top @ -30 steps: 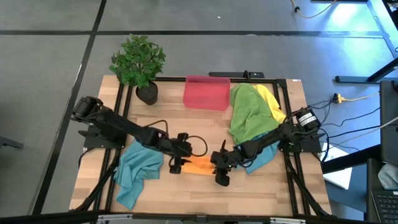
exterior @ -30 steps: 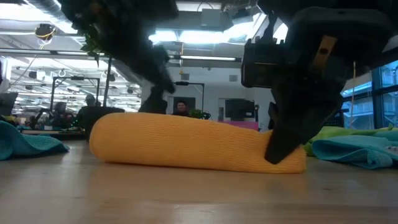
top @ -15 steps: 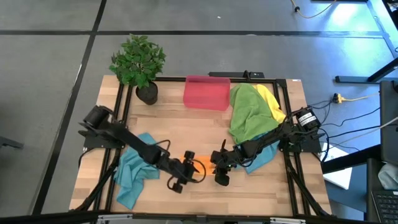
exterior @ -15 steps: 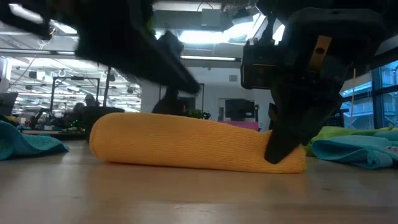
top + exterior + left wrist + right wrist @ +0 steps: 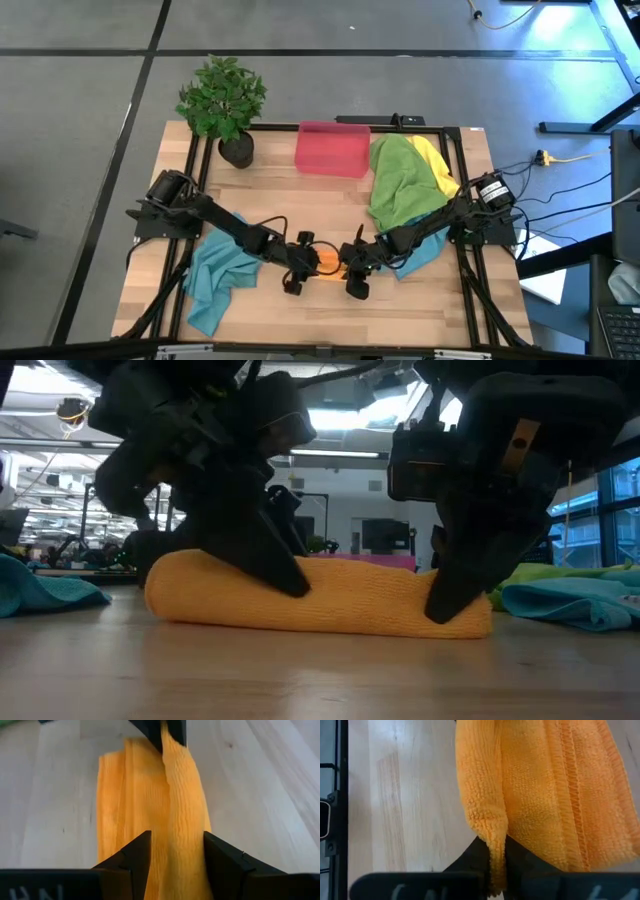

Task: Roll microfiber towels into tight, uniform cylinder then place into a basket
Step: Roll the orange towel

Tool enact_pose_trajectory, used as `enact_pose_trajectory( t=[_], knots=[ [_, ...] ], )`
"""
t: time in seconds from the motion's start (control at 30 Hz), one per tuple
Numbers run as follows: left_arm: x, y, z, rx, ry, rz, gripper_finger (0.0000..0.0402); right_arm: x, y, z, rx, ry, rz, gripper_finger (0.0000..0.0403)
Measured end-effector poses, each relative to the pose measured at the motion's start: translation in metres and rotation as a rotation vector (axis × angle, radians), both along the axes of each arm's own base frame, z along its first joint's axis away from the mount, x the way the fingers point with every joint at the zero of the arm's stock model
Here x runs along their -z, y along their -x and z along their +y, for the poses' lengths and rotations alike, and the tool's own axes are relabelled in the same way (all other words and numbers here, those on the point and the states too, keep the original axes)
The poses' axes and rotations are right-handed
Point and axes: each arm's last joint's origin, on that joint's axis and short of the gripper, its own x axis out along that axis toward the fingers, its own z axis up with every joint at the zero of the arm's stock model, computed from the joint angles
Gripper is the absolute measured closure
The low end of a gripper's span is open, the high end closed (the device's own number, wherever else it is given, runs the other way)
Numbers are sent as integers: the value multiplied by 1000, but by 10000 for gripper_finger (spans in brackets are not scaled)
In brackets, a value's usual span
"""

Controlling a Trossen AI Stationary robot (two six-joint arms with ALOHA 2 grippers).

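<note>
One orange towel (image 5: 320,595) rolled into a log

Robotics lab or open workshop hall: wooden table (image 5: 400,310) sitting on grey concrete floor (image 5: 80,120), cables (image 5: 560,200) trailing off its right edge, ceiling strip lights (image 5: 330,420) glowing over monitors (image 5: 380,538) and equipment racks (image 5: 100,510) behind.

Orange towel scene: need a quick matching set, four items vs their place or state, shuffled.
Items:
1. orange towel
2. basket
3. right end effector
4. green towel

States:
A. shut on a fold of cloth
B. rolled, lying on the table between both arms
C. draped beside the basket, loose
D. nothing visible inside

Pairs: 1-B, 2-D, 3-A, 4-C
</note>
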Motion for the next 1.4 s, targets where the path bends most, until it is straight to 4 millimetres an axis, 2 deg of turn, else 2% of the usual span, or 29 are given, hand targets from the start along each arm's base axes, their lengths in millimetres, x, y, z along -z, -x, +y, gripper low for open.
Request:
enact_pose_trajectory(
  t=[0.33, 0.47, 0.67, 0.9, 1.17, 1.27, 1.4],
  knots=[
    [4, 4, 1, -7, -11, 58, 259, -6, -5, 3, -16, 19, -26, 293],
    [4, 4, 1, 7, 3, 64, 300, -11, -8, 5, -17, 26, -25, 271],
    [4, 3, 4, 40, 55, 82, 391, -21, -9, 4, -27, 68, 8, 264],
    [5, 0, 13, 39, 136, 97, 399, -40, -4, 5, 5, 205, 6, 264],
    [13, 4, 26, 30, 293, 62, 400, -71, 8, 25, -1, 454, -130, 264],
    [17, 6, 30, 0, 331, 55, 401, -74, 8, 35, -19, 475, -195, 264],
    [18, 7, 33, -29, 354, 60, 401, -69, -1, 49, -95, 409, -298, 273]
  ],
)
